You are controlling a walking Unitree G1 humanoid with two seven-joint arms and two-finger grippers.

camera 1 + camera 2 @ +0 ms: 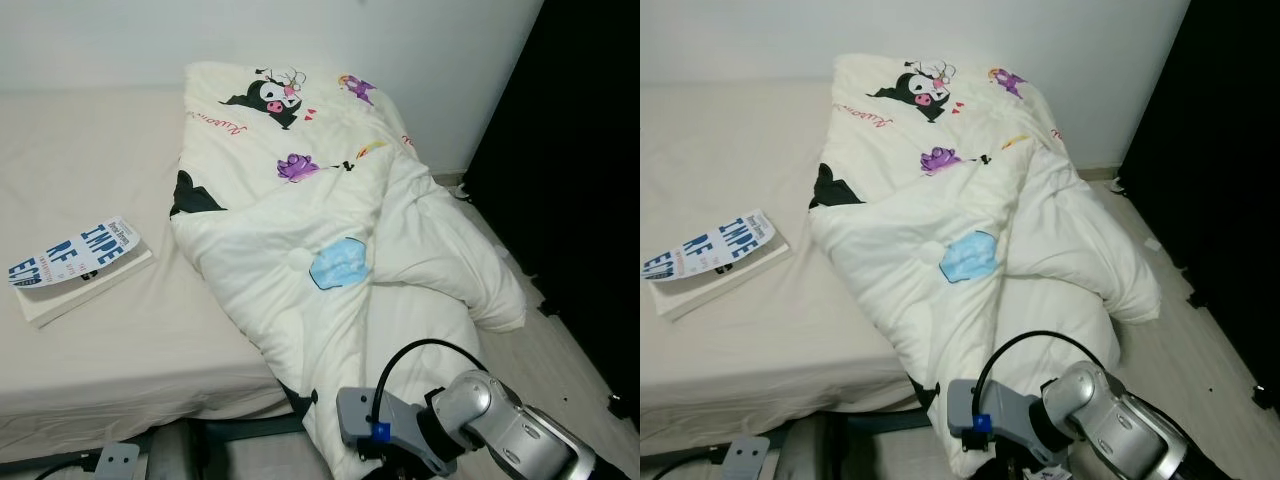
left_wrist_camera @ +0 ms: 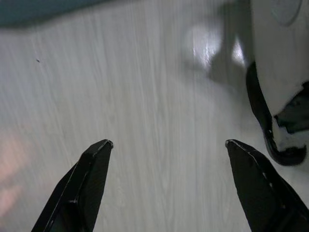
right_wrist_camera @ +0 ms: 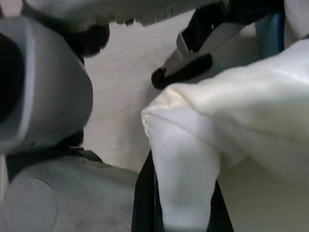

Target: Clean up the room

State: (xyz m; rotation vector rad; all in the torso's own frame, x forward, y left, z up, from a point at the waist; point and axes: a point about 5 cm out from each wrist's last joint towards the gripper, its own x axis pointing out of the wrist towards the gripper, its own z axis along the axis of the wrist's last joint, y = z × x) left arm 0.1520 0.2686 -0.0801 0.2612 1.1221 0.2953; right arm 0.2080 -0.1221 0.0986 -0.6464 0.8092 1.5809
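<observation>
A white comforter (image 1: 330,220) with cartoon prints lies crumpled on the right half of the bed (image 1: 90,150), and its lower end hangs over the bed's edge toward the floor. A blue patch is printed on it. An open book (image 1: 75,262) lies on the beige sheet at the left. My right arm (image 1: 480,415) reaches down to the hanging end. In the right wrist view my right gripper (image 3: 183,205) is shut on a fold of the comforter (image 3: 193,145). My left gripper (image 2: 168,142) hangs open over the pale wood floor (image 2: 154,87).
A dark wall or curtain (image 1: 570,150) stands close on the right, with a narrow strip of wood floor (image 1: 560,350) between it and the bed. Small dark bits (image 1: 617,403) lie on that floor. The white back wall (image 1: 100,40) runs behind the bed.
</observation>
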